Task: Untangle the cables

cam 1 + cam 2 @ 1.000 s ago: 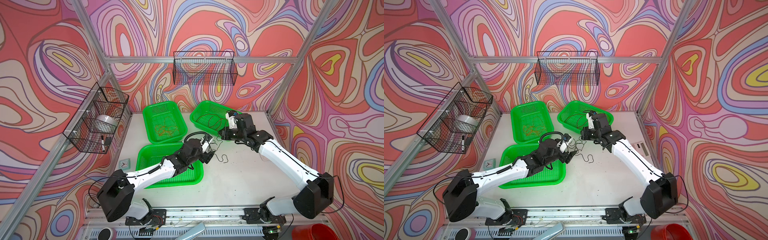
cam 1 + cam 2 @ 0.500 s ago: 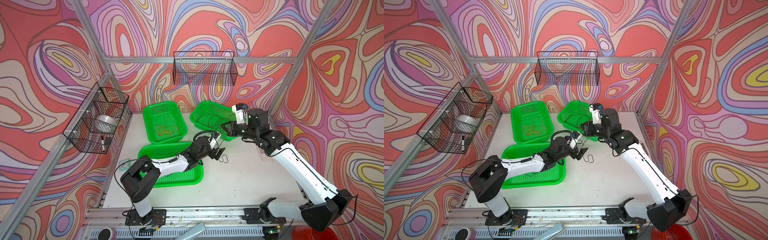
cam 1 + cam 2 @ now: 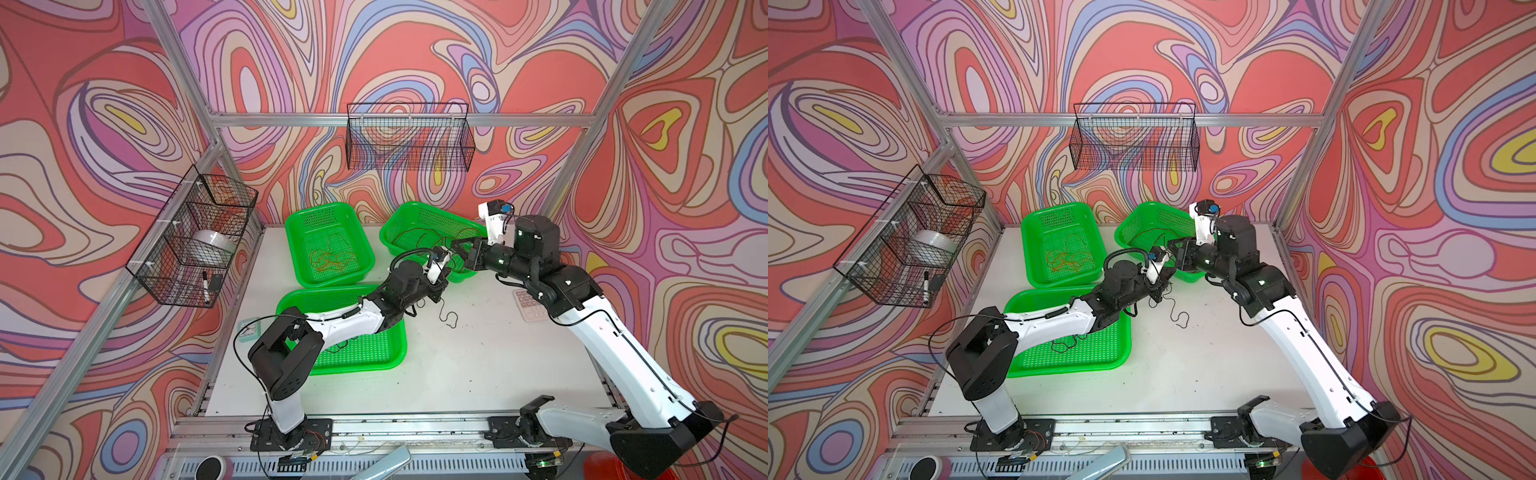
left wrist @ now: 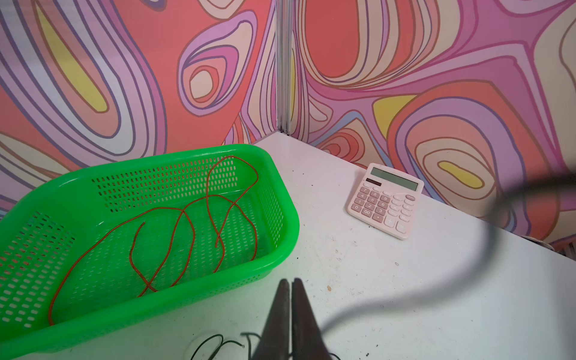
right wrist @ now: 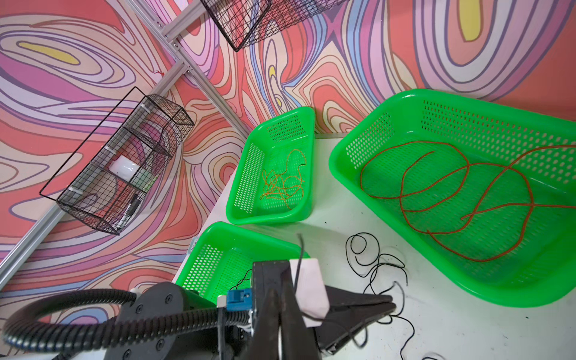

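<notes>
Table (image 3: 478,365), white, bearing everything we list below.

Front basket (image 3: 365,349), green, on the left side under the left arm. We see a thin black cable (image 3: 1063,343) on its floor.

Rear left basket (image 3: 298,249), green, holding a tangle of orange cables (image 3: 332,259).

Rear right basket (image 3: 432,218), green, holding a red-brown cable (image 4: 187,218) in loose crossing loops.

Left end effector (image 4: 288,285), just beside the rear right basket's near rim, fingers pressed together. A loose black cable (image 5: 374,265), looped on the table, runs up to its tips and appears pinched there.

Right end effector (image 5: 280,288), just beside the left arm's wrist, fingers pressed together. We see a thin dark strand at the tips but cannot tell whether it is gripped.

Calculator (image 4: 386,201), pink, flat on the table near the right wall, apart from the baskets.
</notes>
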